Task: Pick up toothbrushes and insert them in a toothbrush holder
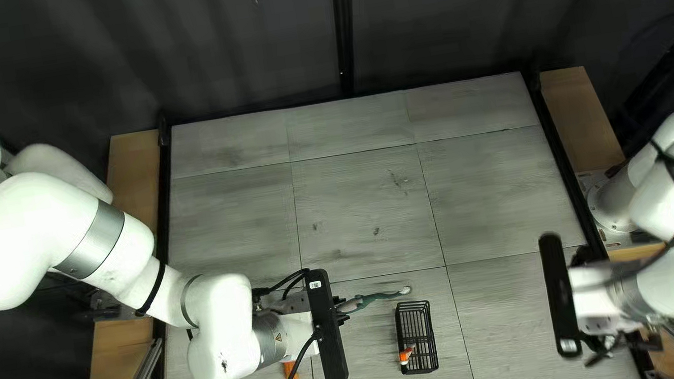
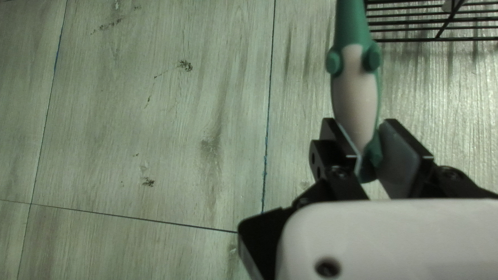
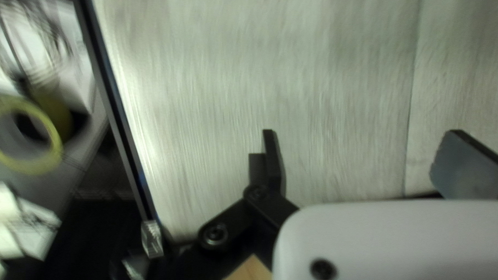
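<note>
Left claw (image 1: pixel 342 308) grasping green-and-pale toothbrush (image 1: pixel 379 296) by one end, rest jutting ahead, near black wire basket (image 1: pixel 411 307).

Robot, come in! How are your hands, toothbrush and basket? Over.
Left hand shut on green-and-white toothbrush. Right hand open, empty. Toothbrush outside black basket. Orange-and-white item at basket, possibly in the way.

1 blurred, cut-off yellow ring (image 3: pixel 32 166)

a high camera slants down, wrist ones look down close, the left sharing the basket (image 1: pixel 412 304).
</note>
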### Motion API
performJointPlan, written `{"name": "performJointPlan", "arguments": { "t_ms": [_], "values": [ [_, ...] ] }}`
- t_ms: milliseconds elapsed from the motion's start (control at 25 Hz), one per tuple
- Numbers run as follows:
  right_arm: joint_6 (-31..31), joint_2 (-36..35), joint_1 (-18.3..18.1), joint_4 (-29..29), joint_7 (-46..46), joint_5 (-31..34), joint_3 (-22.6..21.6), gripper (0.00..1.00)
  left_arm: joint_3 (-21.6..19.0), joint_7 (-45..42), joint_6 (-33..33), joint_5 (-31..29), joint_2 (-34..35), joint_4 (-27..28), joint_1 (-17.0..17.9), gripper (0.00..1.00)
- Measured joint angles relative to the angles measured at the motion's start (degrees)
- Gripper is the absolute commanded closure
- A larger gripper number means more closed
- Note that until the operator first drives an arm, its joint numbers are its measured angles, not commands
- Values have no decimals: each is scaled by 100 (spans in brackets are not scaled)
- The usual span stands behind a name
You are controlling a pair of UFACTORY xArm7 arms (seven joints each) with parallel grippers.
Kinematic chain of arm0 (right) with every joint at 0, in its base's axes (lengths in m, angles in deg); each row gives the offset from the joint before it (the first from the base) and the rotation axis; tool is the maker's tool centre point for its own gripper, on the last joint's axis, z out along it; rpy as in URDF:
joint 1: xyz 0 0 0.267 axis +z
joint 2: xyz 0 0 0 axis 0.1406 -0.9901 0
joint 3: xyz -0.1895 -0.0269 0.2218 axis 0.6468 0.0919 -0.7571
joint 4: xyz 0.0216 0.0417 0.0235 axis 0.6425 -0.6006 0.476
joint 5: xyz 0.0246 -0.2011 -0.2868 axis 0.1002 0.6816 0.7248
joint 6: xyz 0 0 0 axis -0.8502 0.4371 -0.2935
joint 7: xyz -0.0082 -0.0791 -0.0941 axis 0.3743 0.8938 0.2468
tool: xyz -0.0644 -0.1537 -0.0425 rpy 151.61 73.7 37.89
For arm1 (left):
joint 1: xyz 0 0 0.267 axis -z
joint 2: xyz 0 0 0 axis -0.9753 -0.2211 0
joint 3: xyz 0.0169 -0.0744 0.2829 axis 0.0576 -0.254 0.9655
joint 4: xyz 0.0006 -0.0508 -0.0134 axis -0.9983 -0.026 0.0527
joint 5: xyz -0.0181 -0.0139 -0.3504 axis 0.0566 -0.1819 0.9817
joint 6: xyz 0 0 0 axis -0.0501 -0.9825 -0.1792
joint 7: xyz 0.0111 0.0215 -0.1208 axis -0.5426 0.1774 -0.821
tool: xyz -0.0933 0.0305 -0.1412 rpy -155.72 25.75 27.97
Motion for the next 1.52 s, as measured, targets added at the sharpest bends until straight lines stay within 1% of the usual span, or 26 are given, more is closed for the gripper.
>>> {"name": "performJointPlan", "arguments": {
  "t_ms": [120, 240, 520, 640, 760, 1000, 1240, 1400, 1520],
  "values": [
    [-342, 155, -331, -123, -481, 300, -60, 0, 0, 0, 0, 0, 0, 0, 0, 100],
    [-602, -28, -700, 1, -934, 687, -159, 0, 0, 0, 0, 0, 0, 0, 0, 100],
    [-697, -381, -1375, 324, -2190, 1731, -695, 0, -5, -13, -22, 13, -2, 8, 5, 100],
    [-724, -652, -1617, 510, -2714, 2284, -954, 0, -40, -201, -220, 55, -26, 70, 50, 100],
    [-644, -983, -1740, 829, -2843, 2748, -1142, 0, -62, -536, -308, -95, -61, 102, 88, 100],
    [-573, -1424, -1780, 1231, -2543, 3390, -1334, 0, -82, -788, -326, -346, -40, 108, 120, 100],
    [-660, -1783, -1800, 1390, -2019, 4047, -1409, 0, -124, -790, -336, -479, -57, 179, 167, 100],
    [-816, -1762, -1851, 1336, -1659, 4209, -1309, 0, -105, -886, -227, -801, -127, 176, 155, 100],
    [-909, -1719, -1879, 1285, -1580, 4265, -1257, 0, -56, -999, -85, -1080, -204, 158, 106, 100]
  ]
}}
